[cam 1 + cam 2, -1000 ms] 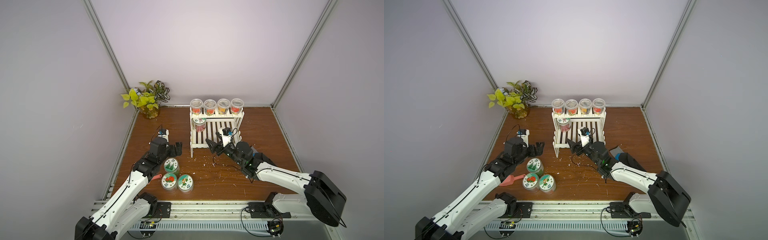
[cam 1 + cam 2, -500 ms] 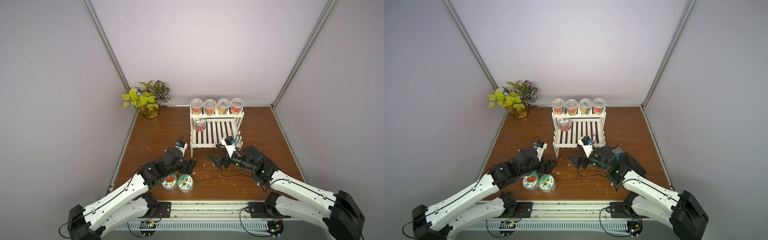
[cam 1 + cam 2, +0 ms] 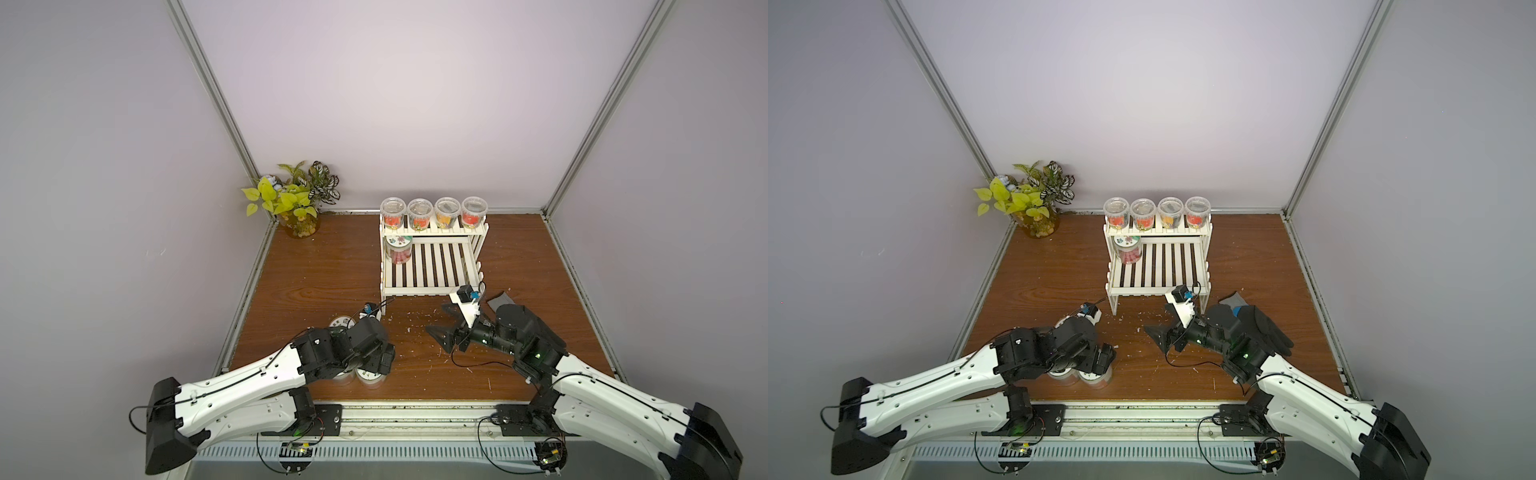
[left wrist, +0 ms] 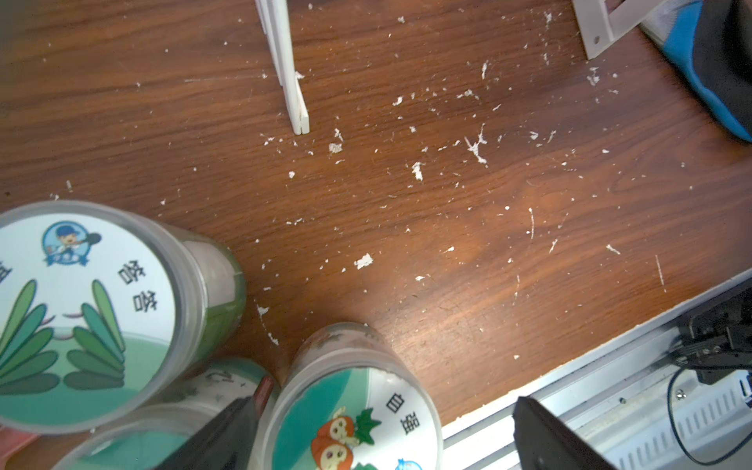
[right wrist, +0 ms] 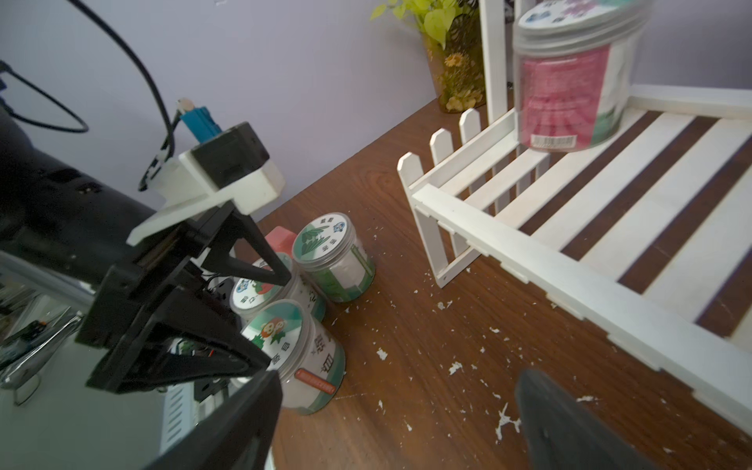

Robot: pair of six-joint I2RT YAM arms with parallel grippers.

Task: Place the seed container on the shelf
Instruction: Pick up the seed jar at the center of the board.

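Seed container (image 4: 346, 407), orange-fruit lid, upright on the desk (image 4: 447, 228) near its front edge, well apart from the shelf (image 3: 432, 270). Its lid is cut off by the frame in the left wrist view. In both top views it is partly hidden under the left gripper, with the front of its lid and its clear side showing. Just beside it are a grass-lid container (image 4: 85, 309), plainly seen, and a third container (image 4: 203, 386), mostly covered by a black jaw. A pink-labelled container (image 3: 398, 254) stands on the shelf's lower tier. Left gripper (image 4: 384, 407): jaws spread wide astride the orange-lid container, not pinching it; whether they touch it cannot be told. Right gripper (image 3: 442, 322): jaws spread, empty, over the desk in front of the shelf.
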